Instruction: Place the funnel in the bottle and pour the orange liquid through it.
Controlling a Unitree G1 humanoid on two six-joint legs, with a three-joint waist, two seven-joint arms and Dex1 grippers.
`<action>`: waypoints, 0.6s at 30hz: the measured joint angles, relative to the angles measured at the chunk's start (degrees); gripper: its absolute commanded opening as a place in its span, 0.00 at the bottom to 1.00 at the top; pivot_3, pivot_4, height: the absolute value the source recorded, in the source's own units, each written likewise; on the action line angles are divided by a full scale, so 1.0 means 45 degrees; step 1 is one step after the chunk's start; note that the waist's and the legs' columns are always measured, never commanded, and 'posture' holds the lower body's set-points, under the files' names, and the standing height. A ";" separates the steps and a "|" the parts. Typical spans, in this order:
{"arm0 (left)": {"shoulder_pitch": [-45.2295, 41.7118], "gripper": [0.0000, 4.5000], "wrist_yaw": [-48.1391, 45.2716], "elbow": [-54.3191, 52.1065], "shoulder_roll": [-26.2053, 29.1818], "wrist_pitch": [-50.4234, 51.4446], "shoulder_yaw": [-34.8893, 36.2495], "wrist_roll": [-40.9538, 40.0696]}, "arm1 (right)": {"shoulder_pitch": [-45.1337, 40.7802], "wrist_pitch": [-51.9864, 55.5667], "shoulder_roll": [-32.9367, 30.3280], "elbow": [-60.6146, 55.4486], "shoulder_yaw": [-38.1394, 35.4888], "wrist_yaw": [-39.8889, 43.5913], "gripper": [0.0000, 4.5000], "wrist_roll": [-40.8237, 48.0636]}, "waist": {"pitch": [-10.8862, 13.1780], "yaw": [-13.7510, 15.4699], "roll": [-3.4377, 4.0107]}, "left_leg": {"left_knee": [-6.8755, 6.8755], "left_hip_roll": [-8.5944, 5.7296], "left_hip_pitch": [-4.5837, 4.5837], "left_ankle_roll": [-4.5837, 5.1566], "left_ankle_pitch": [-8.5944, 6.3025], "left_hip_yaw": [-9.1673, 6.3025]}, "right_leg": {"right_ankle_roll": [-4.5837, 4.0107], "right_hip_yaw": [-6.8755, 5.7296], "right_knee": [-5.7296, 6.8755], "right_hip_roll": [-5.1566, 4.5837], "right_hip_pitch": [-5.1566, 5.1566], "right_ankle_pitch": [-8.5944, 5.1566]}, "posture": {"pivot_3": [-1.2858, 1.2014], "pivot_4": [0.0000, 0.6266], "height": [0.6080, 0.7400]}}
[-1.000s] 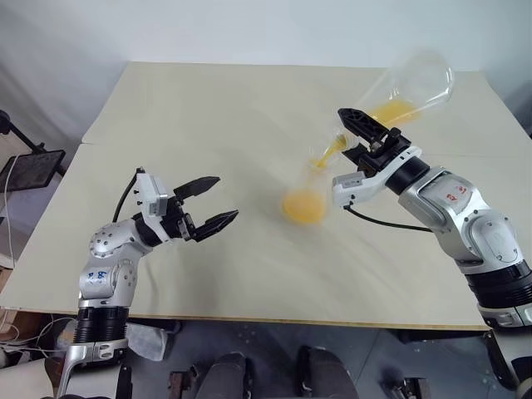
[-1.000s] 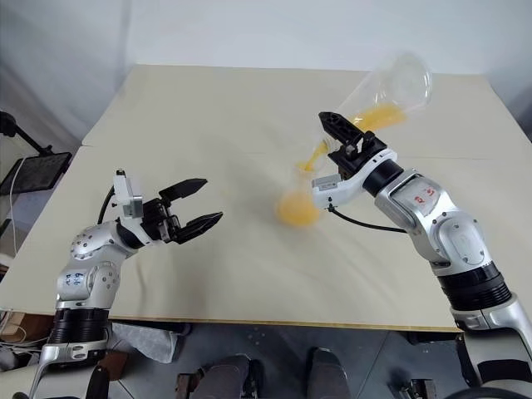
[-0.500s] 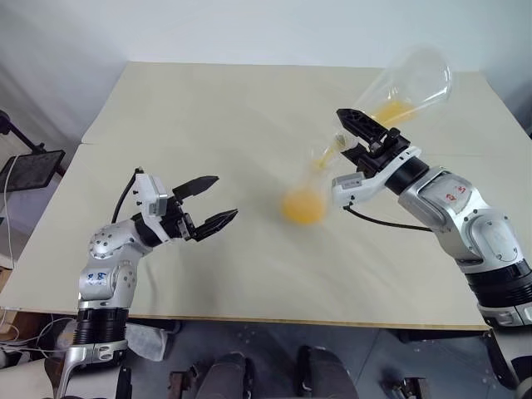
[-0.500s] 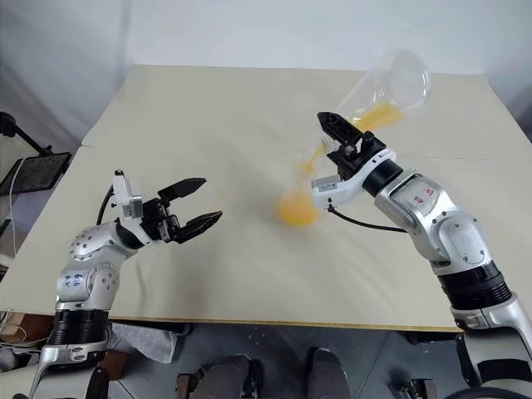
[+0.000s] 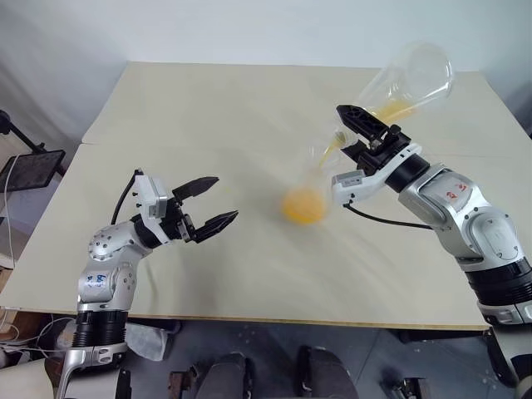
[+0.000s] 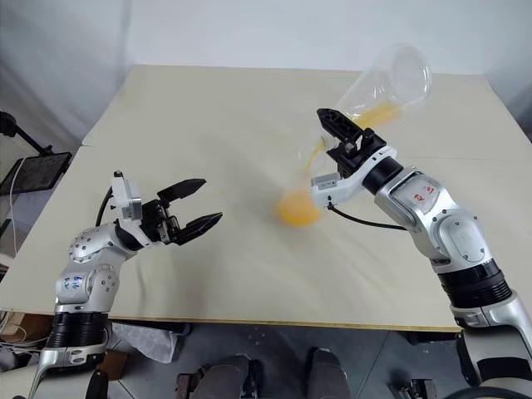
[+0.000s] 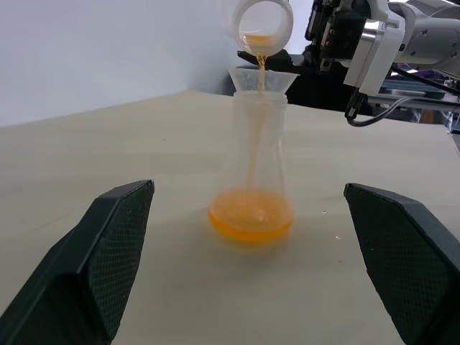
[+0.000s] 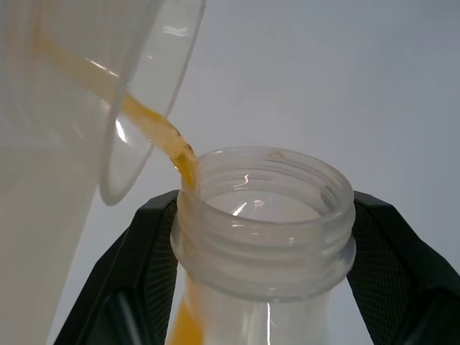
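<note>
pouring step: right gripper [image 5: 363, 135], clamped on the tilted flask [image 5: 413, 81], should hold a thin orange liquid [image 7: 251, 220] stream centred on the funnel [image 7: 262, 79] atop the bottle [image 7: 253, 172]; left gripper [image 5: 209, 204] wide, idle.

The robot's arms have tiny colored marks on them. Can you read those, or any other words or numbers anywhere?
Red marks on the right arm: too small to read.
Blue marks on the left arm: too small to read.
Bottle, funnel, pouring flask and table: no words, labels or numbers to be seen.
So nothing here can be read.
</note>
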 measured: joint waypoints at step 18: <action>-0.0044 1.00 0.0034 -0.0001 0.0008 0.0000 0.0000 0.0000 | 0.0071 -0.0213 0.0000 -0.0005 0.0000 -0.0040 0.62 -0.0048 | 0.0000 0.0000 0.0000 | 0.0000 0.0000 0.0000 0.0000 0.0000 0.0000 | 0.0000 -0.0001 -0.0003 0.0001 0.0001 0.0000 | 0.52 0.24 1.00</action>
